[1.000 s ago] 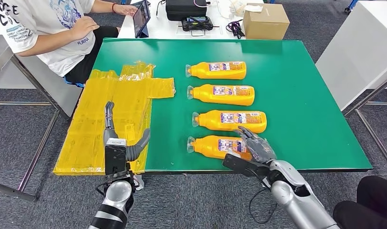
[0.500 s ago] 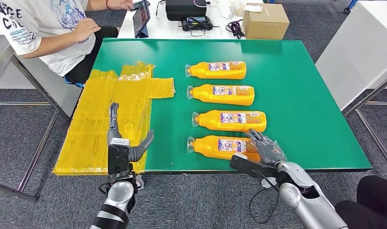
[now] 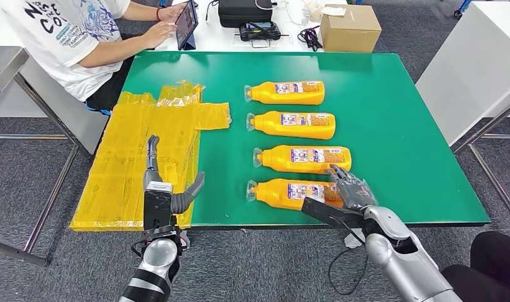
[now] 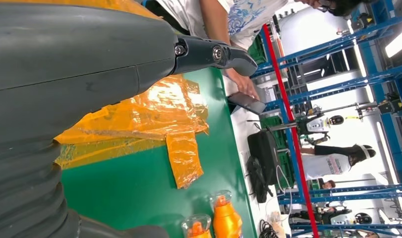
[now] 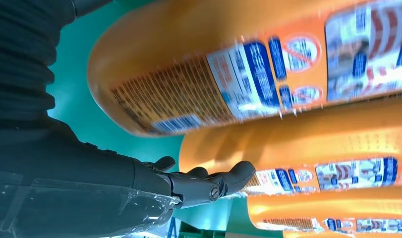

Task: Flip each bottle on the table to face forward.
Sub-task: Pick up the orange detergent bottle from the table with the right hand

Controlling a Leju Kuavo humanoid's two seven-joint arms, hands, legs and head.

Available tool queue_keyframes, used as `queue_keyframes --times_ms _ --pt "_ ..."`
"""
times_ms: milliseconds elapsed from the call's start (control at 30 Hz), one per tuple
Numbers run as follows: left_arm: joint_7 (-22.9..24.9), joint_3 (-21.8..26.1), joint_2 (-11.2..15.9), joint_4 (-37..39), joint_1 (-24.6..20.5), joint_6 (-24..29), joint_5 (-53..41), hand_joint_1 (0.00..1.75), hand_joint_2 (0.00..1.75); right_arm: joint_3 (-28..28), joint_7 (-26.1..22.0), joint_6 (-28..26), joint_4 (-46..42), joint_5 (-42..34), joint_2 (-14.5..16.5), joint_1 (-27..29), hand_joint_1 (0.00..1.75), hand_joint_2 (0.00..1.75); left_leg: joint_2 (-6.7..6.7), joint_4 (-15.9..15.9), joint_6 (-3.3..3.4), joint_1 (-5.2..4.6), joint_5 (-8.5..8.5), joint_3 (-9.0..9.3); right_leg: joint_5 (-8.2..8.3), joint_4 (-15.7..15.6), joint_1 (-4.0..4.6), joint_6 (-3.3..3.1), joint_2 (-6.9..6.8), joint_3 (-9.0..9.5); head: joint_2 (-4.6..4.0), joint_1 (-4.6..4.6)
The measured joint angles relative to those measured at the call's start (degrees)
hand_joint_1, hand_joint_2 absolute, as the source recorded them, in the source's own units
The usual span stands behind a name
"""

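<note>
Right hand [image 3: 348,189], fingers apart, rests at the base end of the nearest orange bottle [image 3: 288,192] on the green table [image 3: 397,126]. Left hand [image 3: 159,182] spread, holding nothing, over yellow plastic sheeting [image 3: 145,138].

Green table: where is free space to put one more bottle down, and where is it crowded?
The table is bare right of the four bottles, also beyond the farthest bottle. Crowded: the bottle column, the right hand at the nearest bottle, the yellow plastic sheet on the left.

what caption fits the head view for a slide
Right robot hand at the base of the nearest of four orange bottles lying on a green table; left robot hand open over yellow film.
</note>
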Motion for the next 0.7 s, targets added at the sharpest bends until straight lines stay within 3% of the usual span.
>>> queue_keyframes --times_ms 400,700 --pt "-0.3 -0.7 0.0 1.0 -0.5 -0.2 0.6 0.00 1.75 0.8 -1.0 4.4 5.1 -4.4 0.6 -4.8 0.00 1.75 0.00 0.0 0.00 0.00 0.00 0.00 0.00 0.0 0.00 0.00 0.00 0.00 0.00 -0.01" --pt "-0.7 -0.8 0.0 2.8 -1.8 0.5 0.9 0.00 1.75 2.6 -2.2 7.1 7.1 -9.2 -1.5 -7.2 0.00 1.75 -0.01 0.0 0.00 -0.01 0.00 0.00 0.01 0.0 0.00 0.01 0.00 0.01 0.00 -0.01"
